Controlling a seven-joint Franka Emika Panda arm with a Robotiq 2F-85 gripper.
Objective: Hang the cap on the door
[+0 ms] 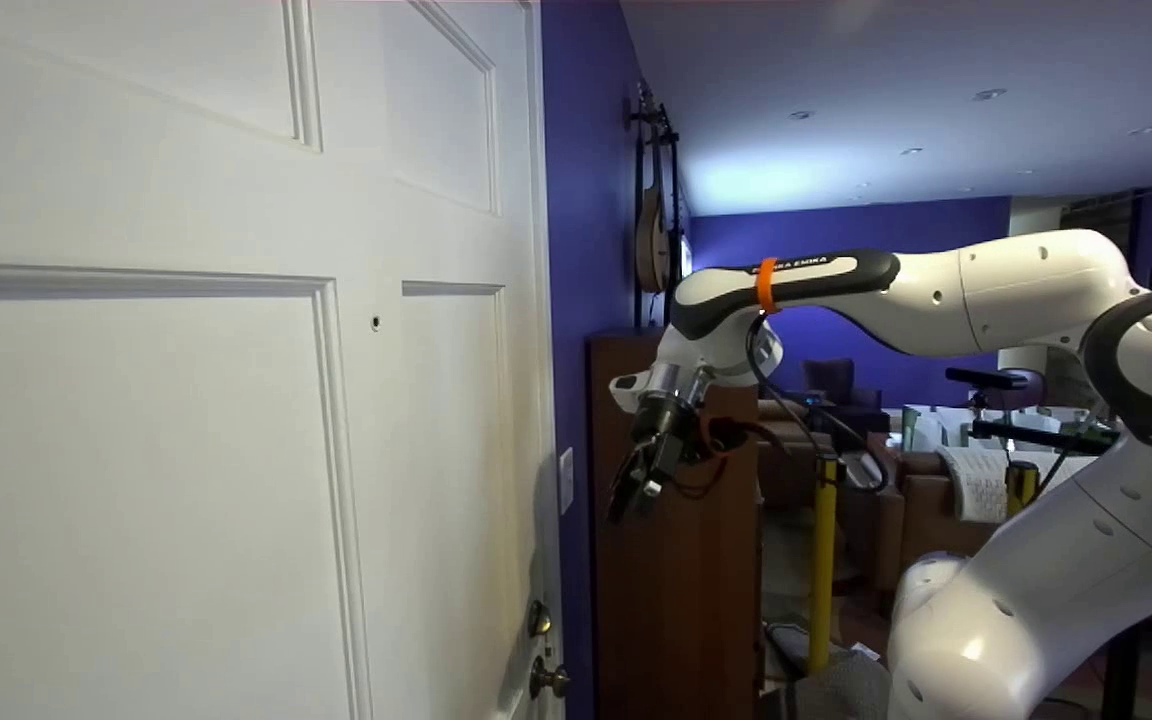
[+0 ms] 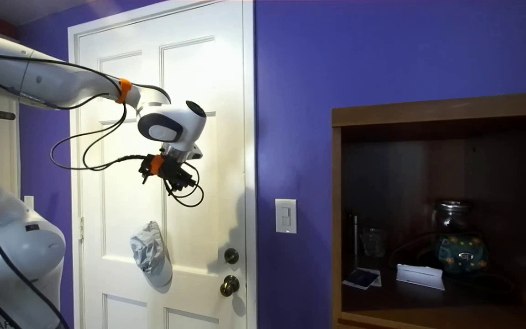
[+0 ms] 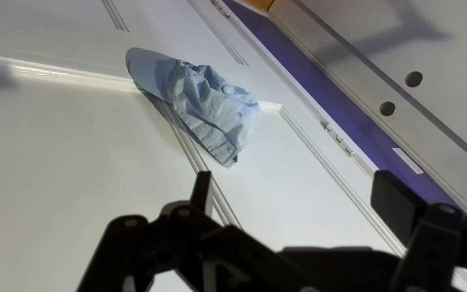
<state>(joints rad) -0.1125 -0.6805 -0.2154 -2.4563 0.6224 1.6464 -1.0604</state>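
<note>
The light grey-white cap [image 2: 148, 249] rests against the white door [image 2: 190, 246] in an exterior view, its brim pointing down. What holds it there is hidden. In the wrist view the cap [image 3: 213, 109] shows in the upper middle, crumpled, lying over the door's panel moulding. My gripper [image 3: 292, 178] has its black fingers wide apart with nothing between them. It is apart from the cap. In an exterior view the gripper [image 2: 183, 180] is above and to the right of the cap. The gripper [image 1: 636, 490] and door [image 1: 176, 450] also show in an exterior view, where the cap is out of view.
Door knobs [image 2: 229, 285] sit at the door's edge. A light switch [image 2: 286, 215] is on the purple wall [image 2: 299, 151]. A brown shelf [image 2: 337, 205] holds a jar, a patterned bag and small items. A cable [image 2: 55, 146] loops from the arm.
</note>
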